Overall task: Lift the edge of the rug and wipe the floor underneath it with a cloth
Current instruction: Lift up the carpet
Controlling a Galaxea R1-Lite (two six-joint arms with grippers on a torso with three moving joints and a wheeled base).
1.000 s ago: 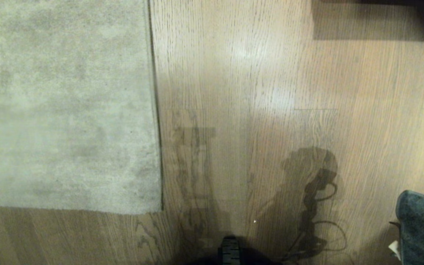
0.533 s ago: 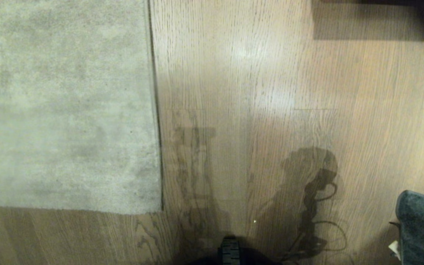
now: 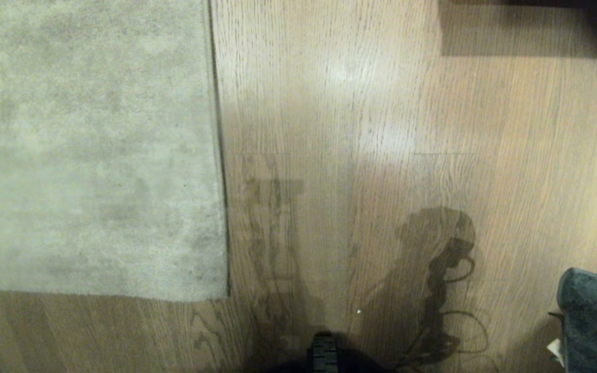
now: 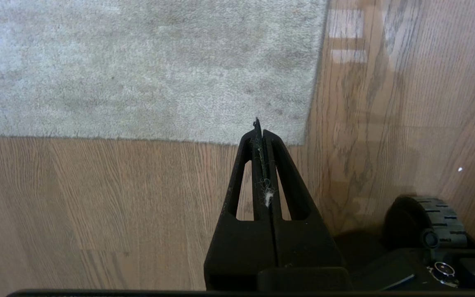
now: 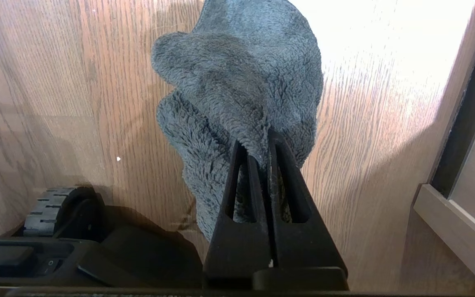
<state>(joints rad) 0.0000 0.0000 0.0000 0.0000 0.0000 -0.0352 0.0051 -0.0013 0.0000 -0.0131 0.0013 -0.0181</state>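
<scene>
Looking down from the head view, you have the rug's corner to your left front, with the rug edge running straight away from you and a second border crossing toward the left just ahead of the base. The rug lies flat on the floor, nothing lifted. Pale wooden planks with dark grain fill the rest of the view, and shadows of your arms fall across them.

Your left hand hangs above the floor with its tip just over the near border of the rug, close to the square corner. Its fingers are pressed together with nothing between them apart from a bit of white lint caught in the seam.

Your right hand is clamped on the cloth, a fuzzy grey-teal rag that bunches up past the fingertips and hangs over bare floor. In the head view you see only part of the cloth at the lower right edge, well apart from the rug. A wheel of the base shows beside the right hand, and a pale wood frame stands on the opposite side.
</scene>
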